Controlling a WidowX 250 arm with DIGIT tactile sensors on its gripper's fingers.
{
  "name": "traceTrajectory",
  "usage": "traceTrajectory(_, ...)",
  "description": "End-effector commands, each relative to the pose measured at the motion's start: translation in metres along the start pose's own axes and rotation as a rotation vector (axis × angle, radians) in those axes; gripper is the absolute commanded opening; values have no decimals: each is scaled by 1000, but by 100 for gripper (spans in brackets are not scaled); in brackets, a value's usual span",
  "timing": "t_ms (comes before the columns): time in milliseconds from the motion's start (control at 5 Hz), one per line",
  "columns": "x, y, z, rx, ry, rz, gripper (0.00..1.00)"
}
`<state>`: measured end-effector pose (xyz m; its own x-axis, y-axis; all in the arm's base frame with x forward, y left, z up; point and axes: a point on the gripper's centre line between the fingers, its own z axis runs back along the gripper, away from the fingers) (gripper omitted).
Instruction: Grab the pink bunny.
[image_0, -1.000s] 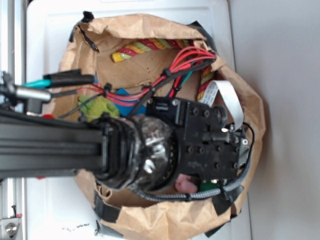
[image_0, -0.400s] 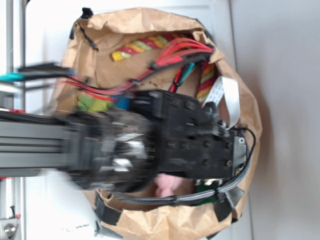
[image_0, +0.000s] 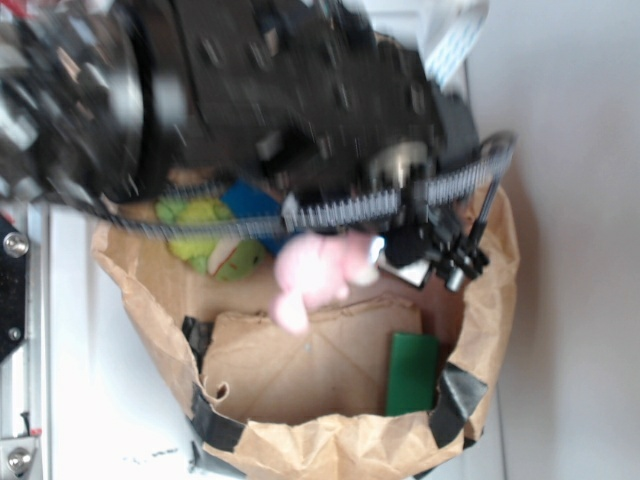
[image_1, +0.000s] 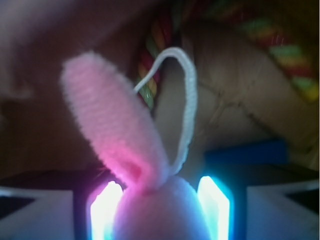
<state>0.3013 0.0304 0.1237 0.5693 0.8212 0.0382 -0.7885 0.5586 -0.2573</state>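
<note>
1. Bunny (image_0: 318, 268) hung under the gripper (image_0: 385, 252), above the brown paper bag (image_0: 330, 445); in the wrist view its head sat between the two fingers (image_1: 214, 205), ear (image_1: 111, 127) and white loop (image_1: 187, 100) sticking up.
2. Fingers were closed on the bunny's head.
3. Risk: grip looked to be on soft plush only, so a fast swing could let it slip back into the bag.
4. Risk: the dangling body or loop might snag the cable (image_0: 400, 200) or the bag rim.
5. Bag held a yellow-green toy (image_0: 205, 235), a green block (image_0: 412, 372) and a striped rope (image_1: 280, 45); it sat on a white desk (image_0: 70, 330), with a plain grey surface beside it.
</note>
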Motion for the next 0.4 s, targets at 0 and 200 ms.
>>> traceTrajectory(0,4,6,57,97,-130,-459,0)
traceTrajectory(200,-16,3,63,170,-192,-564,0)
